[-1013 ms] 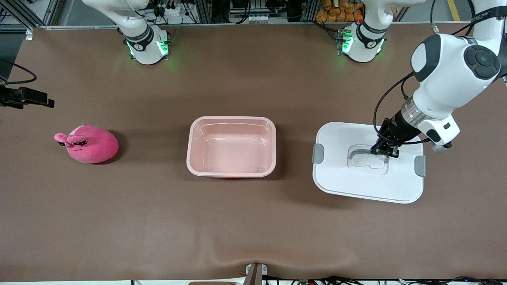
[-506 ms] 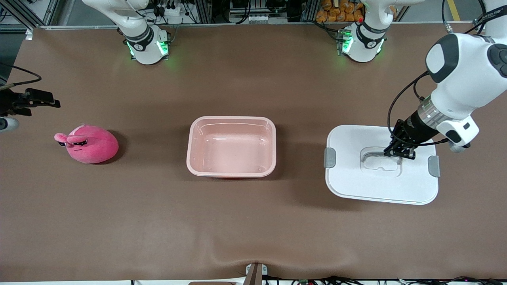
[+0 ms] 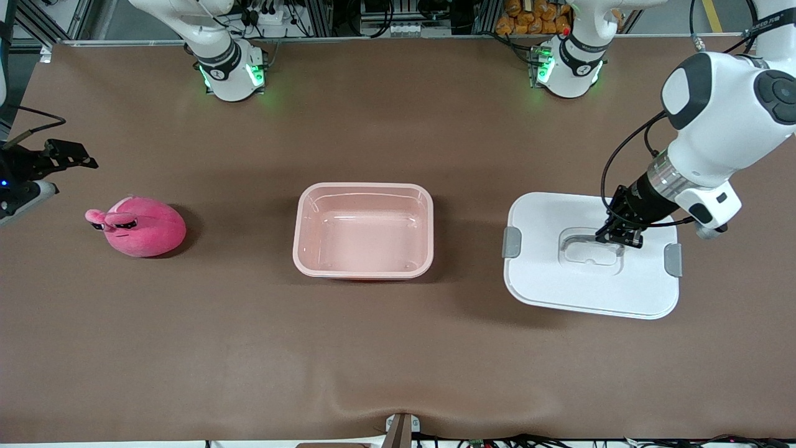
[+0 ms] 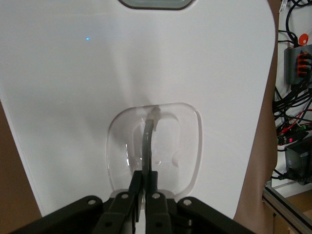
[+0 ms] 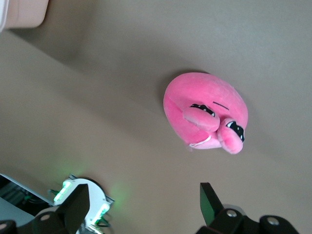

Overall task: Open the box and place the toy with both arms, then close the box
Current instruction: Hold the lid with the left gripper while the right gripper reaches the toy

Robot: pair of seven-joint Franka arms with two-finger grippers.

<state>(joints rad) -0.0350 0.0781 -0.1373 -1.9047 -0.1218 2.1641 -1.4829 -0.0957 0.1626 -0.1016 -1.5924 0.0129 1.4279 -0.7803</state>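
my left end effector (image 3: 617, 236) pinches the lid (image 3: 591, 286) by its thin handle (image 4: 148, 139); it could slip free, while my right end effector (image 5: 141, 207), fingers spread and empty, moves down toward the toy (image 3: 140, 227).

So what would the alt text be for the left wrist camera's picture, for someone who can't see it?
The black left gripper is shut on the thin clear handle in the recessed centre of the flat white plastic lid, which fills most of the picture. Brown table and tangled cables show at the edges.
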